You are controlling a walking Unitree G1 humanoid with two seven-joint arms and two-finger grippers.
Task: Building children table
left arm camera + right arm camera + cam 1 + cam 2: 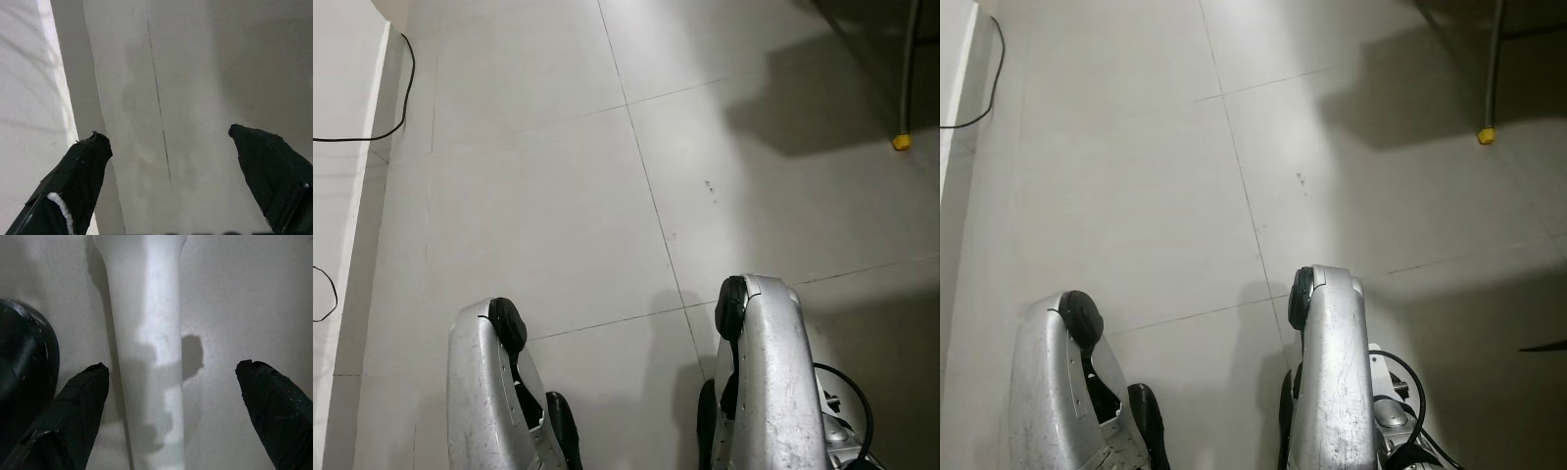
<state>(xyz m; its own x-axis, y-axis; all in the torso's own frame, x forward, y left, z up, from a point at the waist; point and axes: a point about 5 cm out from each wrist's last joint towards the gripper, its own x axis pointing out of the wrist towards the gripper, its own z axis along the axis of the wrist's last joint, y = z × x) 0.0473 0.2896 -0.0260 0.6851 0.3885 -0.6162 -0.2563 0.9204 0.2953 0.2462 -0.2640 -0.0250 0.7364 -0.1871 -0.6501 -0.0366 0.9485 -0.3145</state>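
No writing — right pincer (171, 382) spread over white leg (151, 333).

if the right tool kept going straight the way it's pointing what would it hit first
Probably the long white rounded post, which lies on the pale tiled floor centred between the open right tool's black fingers. Depth is unclear.

Head stereo pair looking down at tiled floor (558, 196), wrist cameras close above it

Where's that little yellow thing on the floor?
The yellow cap sits at the foot of a grey pole at the far right of the head views, on the tiled floor, beside a dark shadow, well ahead of the right arm.
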